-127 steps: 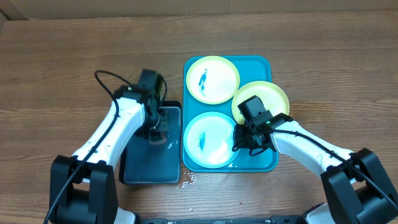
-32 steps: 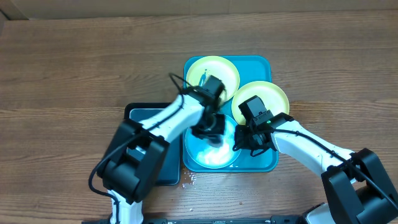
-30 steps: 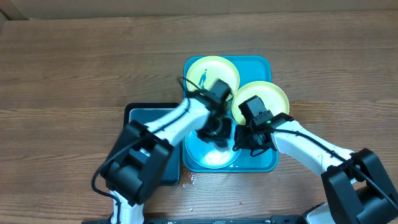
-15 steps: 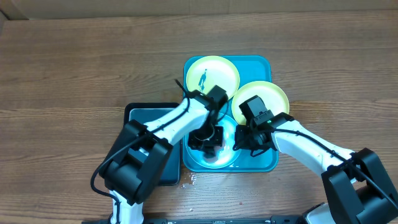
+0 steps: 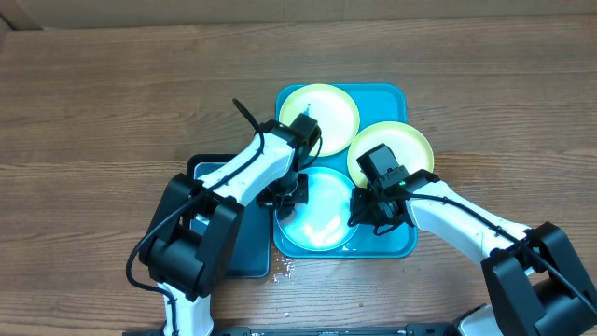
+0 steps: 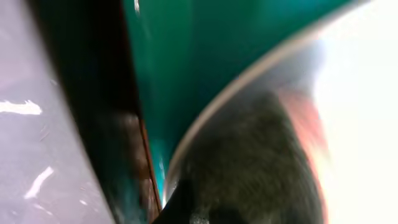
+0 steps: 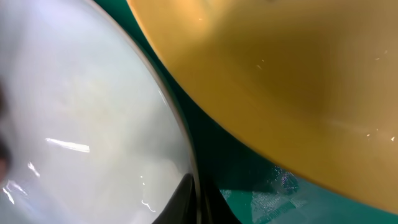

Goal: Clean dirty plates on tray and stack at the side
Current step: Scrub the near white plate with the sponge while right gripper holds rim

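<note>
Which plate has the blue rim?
The near plate, at the end of the tray closest to the robot. Its rim is light blue; the far plate and the right-hand plate have yellow-green rims.

Three plates (image 5: 319, 119) in the tray (image 5: 395, 95), a smaller tray (image 5: 252, 247) just beside its left edge.

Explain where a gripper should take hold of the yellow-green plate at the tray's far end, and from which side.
Probably its thin rim on the far-right side, coming down from the right. The plate lies flat and shallow, so only the rim offers a pinch; there bare tray floor leaves room for a finger, while the tray wall hugs its left and far edges.
</note>
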Controlling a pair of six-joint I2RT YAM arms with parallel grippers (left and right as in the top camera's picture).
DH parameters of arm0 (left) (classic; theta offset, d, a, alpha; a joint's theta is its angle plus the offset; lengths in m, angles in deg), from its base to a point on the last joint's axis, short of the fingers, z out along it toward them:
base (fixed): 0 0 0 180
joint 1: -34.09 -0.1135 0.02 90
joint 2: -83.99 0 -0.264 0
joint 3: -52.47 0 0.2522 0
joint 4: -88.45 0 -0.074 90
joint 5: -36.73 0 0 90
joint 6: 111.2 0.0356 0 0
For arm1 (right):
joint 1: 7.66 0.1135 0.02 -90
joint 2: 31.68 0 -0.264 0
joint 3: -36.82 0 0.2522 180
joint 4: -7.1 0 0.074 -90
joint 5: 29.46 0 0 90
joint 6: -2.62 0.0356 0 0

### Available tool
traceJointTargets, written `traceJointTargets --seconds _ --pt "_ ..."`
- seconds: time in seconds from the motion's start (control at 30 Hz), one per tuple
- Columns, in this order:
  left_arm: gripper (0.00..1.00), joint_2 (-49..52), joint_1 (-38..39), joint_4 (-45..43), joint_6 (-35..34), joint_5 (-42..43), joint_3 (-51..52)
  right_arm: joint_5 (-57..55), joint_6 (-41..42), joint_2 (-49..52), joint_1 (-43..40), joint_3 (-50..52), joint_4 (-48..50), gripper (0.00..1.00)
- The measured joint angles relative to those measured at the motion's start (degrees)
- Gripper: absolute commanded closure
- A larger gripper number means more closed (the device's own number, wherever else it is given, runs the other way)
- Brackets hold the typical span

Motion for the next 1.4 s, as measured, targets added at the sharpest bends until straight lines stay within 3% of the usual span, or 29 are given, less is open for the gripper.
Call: traceJointTargets --seconds 0.13,0.33,0.5,0.7,0.87,1.13,1.4 --pt "0.96 0.11 -0.76 -5.14 -0.17 2.29 -0.37 -0.02 -0.02 0.0 0.0 0.0 -0.02 0.95" --pt "0.96 1.77 0.22 -16.65 -0.13 18.29 -0.26 -0.04 -0.04 0.0 0.0 0.0 -0.15 0.95" --pt "0.96 3.93 3.85 -18.95 0.33 26.6 -0.59 -0.24 -0.07 0.0 -0.09 0.0 -0.57 0.95" --pt "0.96 4.44 5.79 -15.85 2.54 30.38 -0.63 -0.22 -0.02 0.0 -0.15 0.0 -0.57 0.95" --pt "0.96 3.61 4.87 -10.03 2.91 27.43 -0.63 -0.17 -0.04 0.0 -0.13 0.0 -0.59 0.95" --pt "0.96 0.72 -3.04 1.68 2.93 9.86 -0.35 -0.17 -0.02 0.0 -0.13 0.0 -0.59 0.95" --pt "0.96 -2.45 -3.87 3.23 3.08 4.0 -0.24 0.48 0.0 0.09 0.33 0.0 0.0 0.95"
